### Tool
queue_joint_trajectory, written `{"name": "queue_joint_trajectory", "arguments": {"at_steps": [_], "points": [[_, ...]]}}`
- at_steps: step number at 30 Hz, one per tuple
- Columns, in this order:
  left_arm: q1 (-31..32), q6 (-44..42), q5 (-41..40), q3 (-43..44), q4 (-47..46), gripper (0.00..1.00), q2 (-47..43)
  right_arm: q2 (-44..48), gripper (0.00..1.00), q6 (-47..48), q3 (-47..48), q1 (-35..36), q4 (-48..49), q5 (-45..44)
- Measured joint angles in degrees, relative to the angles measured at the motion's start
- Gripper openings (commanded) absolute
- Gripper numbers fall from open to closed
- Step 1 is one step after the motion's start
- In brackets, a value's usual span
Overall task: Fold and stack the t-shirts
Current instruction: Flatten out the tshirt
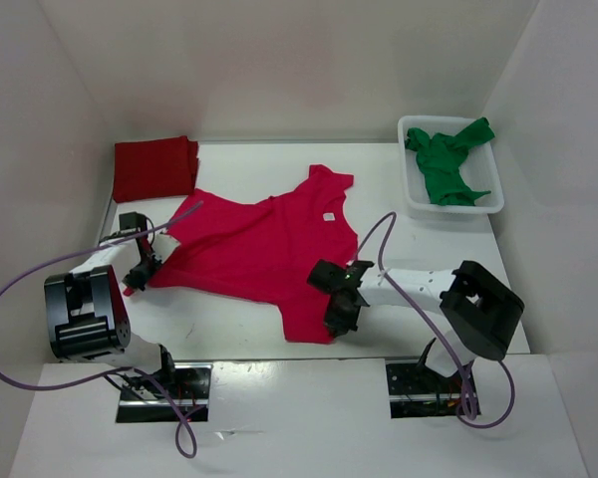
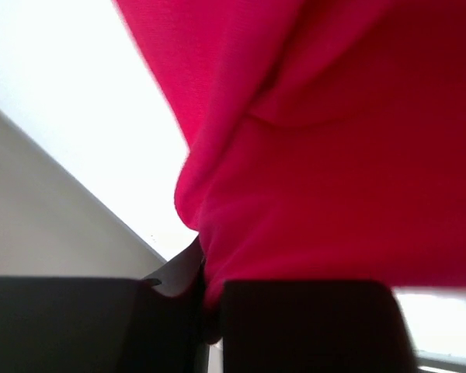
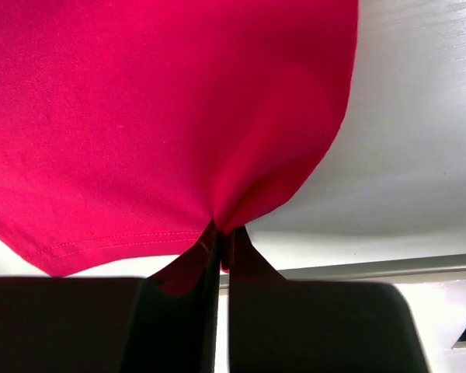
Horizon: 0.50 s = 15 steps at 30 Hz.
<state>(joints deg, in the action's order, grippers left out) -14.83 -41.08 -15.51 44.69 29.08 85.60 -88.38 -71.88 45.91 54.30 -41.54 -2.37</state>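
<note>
We look down on the white table (image 1: 229,329), walled on three sides, with bare surface along its near edge at 6 o'clock. The crimson t-shirt (image 1: 269,249) lies spread and unfolded across the middle. A folded dark red t-shirt (image 1: 154,167) sits apart at 10 o'clock. At 2 o'clock the white basket (image 1: 456,208) holds the crumpled green t-shirt (image 1: 447,164). Our left gripper (image 1: 140,276) pinches the crimson edge at 9 o'clock. Our right gripper (image 1: 336,317) is clamped on its corner at 5 o'clock.
</note>
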Motion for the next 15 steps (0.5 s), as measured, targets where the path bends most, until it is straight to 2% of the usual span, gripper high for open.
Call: {"name": "queue_joint_trajectory", "arguments": {"at_steps": [2,3,6,7,8,10,15], "points": [[0.0,-1.16,0.94,-0.02,0.9,0.16,-0.24,0.44,0.0,0.31,-0.28,-0.57,0.33,0.22],[0.0,-1.62,1.36,-0.11,1.36,0.24,-0.48,0.59,0.0,0.55,-0.28,-0.81,0.39,-0.02],[0.57,-3.37,2.01,-1.51,1.75,0.29,-1.81,1.09,0.0,1.09,-0.33,-1.22,0.46,-1.64],[0.85,-3.89,2.1,-2.34,1.79,0.28,-2.29,1.22,0.0,1.31,-0.44,-1.29,0.59,-2.08],[1.2,-4.2,2.16,-3.15,1.86,0.22,-2.64,1.42,0.0,1.49,-0.59,-1.33,0.72,-2.34],[1.68,-5.27,2.36,-4.35,2.1,0.03,-2.86,1.57,0.0,2.12,-0.63,-1.33,0.9,-2.95],[1.38,-6.49,3.37,-4.09,2.69,0.0,-2.32,1.57,0.0,4.2,-0.22,-1.49,0.74,-4.09]]}}
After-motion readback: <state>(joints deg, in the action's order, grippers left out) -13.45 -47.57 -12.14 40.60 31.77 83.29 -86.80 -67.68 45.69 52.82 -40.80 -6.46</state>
